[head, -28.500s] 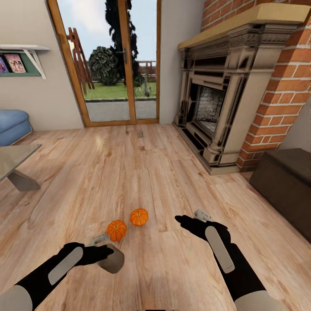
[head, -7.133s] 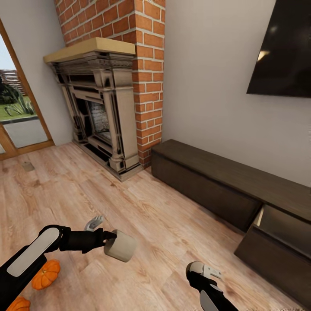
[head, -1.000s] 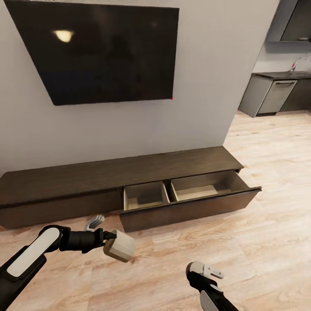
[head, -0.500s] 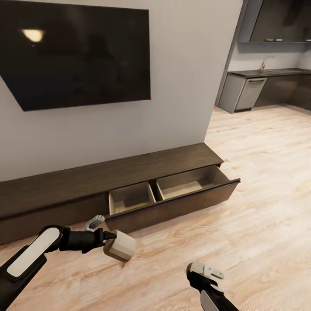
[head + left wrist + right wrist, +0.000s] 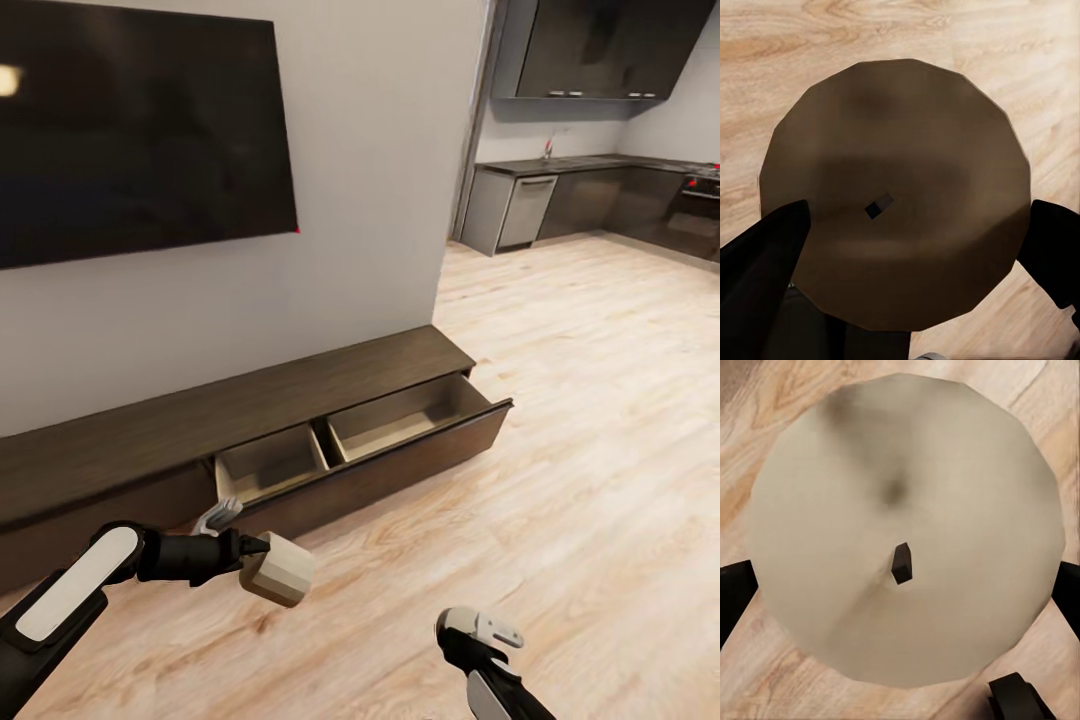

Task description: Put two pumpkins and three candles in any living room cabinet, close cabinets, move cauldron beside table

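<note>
Both my grippers clamp candles — left gripper squeezes a candle by its sides, right gripper likewise on its candle. They look stiff, light, maybe slick; side grip suits. Beyond, the cabinet — drawer open.
</note>
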